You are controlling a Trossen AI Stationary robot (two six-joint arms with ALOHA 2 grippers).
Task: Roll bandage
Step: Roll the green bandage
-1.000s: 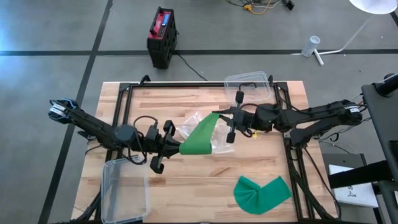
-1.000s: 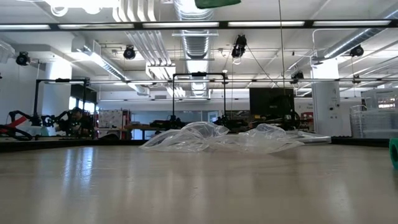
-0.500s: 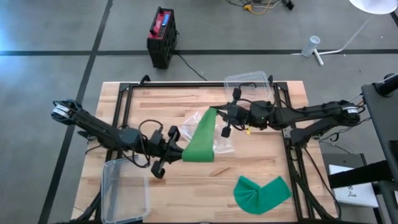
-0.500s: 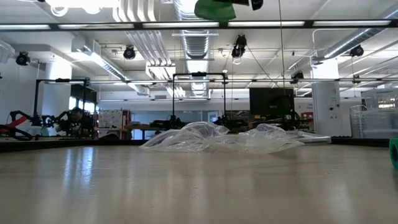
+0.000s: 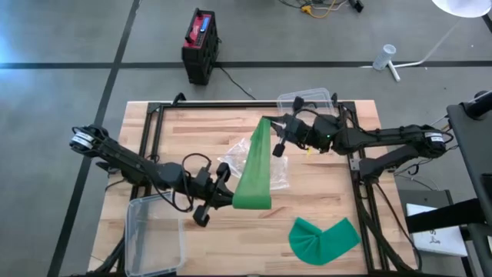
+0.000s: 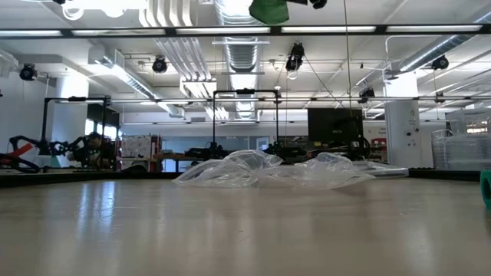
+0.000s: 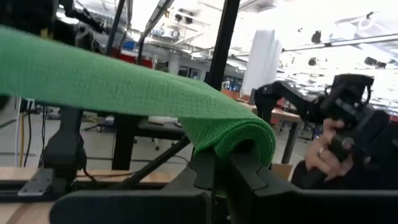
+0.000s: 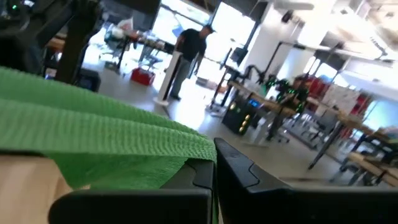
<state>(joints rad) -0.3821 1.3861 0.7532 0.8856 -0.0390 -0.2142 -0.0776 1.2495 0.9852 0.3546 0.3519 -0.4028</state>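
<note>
A green bandage (image 5: 254, 165) spans the air above the table's middle, narrow at its far end and wide at its near end. My left gripper (image 5: 229, 195) is shut on the near end and my right gripper (image 5: 270, 131) is shut on the far end. In the low view only a green bit (image 6: 268, 9) shows at the top edge. A second green bandage (image 5: 324, 238) lies folded flat on the table at the near right, touched by no gripper. My left gripper pinches the bandage's wide near end (image 7: 239, 140) between its two fingers; the cloth is wound in a roll at the fingertips. The fingers come about level from the table's left. That end is lifted clear of the table. My right gripper pinches the bandage's narrow far end (image 8: 186, 155) between its two fingers, coming level from the table's right. The strip runs away from it, nearly straight, toward the left gripper, clear of the table.
A crumpled clear plastic bag (image 5: 265, 165) lies on the table under the strip. One clear container (image 5: 154, 231) stands at the near left and another (image 5: 307, 104) at the far edge. A person (image 8: 193, 43) stands in the room beyond.
My left gripper has gone toward the near edge and a little right; my right gripper has gone toward the far edge and a little left. The bandage between them has been drawn out longer and has turned from slanting to running nearly far to near.
</note>
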